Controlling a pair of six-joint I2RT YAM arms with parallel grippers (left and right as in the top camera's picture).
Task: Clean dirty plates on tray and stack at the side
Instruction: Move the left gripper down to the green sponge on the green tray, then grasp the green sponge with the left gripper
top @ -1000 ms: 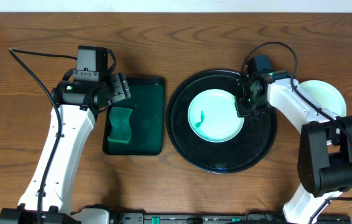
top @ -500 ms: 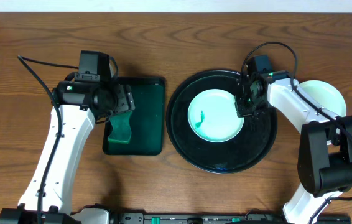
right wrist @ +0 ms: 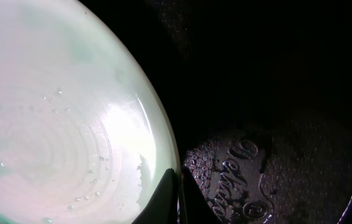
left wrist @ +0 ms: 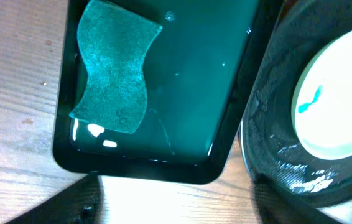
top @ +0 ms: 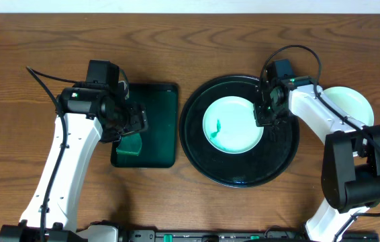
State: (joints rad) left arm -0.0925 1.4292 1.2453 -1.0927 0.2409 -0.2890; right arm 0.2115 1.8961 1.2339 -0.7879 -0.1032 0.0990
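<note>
On the round black tray [top: 240, 171], raised script [right wrist: 232, 171] is moulded into the wet floor just beside the plate. It is cursive, with a small ringed mark below it, and too dark and glossy to read. No other writing shows anywhere.

Two plates are in view. One plate [top: 233, 126] lies flat near the middle of the tray and carries a single small green smudge [top: 218, 126] left of its centre, with a faint green tint along its lower edge. The second plate [top: 351, 101] lies off the tray on the wooden surface [top: 190, 40], at the right, partly hidden under the right arm.

One dark green rectangular tray [top: 156, 107] sits just left of the black tray, with one wavy-edged green sponge [left wrist: 114, 84] lying flat in its left half.

The right tool [top: 268, 115] has its tips pinched together, with no gap, at the right rim of the plate on the tray. The left tool [top: 134, 119] hangs over the green tray with its jaws wide, holding nothing.
</note>
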